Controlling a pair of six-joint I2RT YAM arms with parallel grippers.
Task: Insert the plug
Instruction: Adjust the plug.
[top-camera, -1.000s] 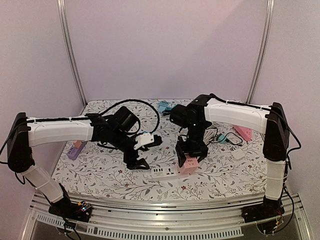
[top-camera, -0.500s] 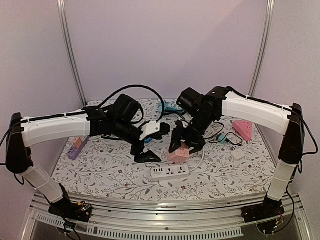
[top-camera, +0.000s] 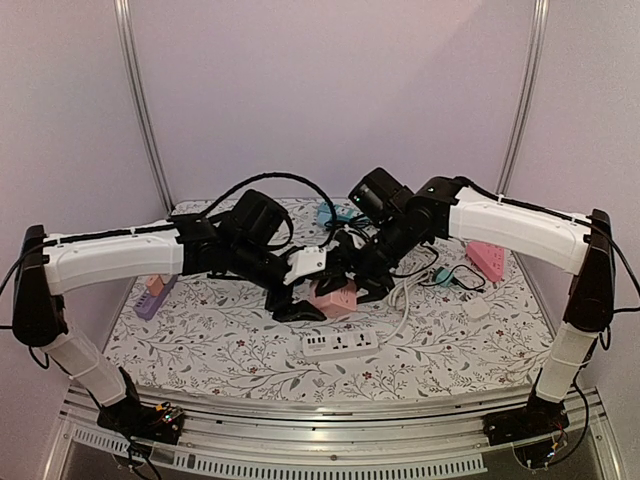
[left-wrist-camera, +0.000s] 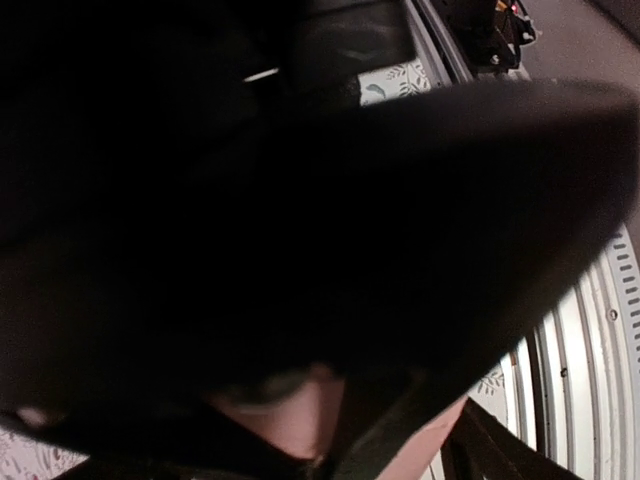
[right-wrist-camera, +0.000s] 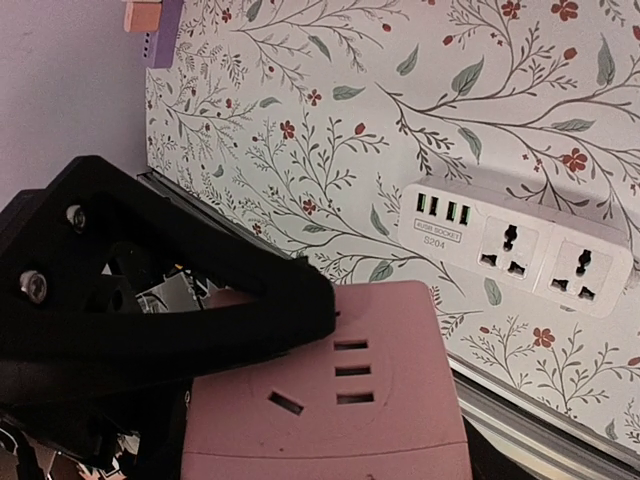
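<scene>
Right pincer (top-camera: 348, 284) grasps pink socket block (top-camera: 334, 298); left pincer (top-camera: 297, 287) alongside, open, whether closing unclear.

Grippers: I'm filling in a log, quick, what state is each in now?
Left gripper: open, whether closing cannot be told, its wrist view is blocked dark.
Right gripper: closed on the pink socket.
</scene>
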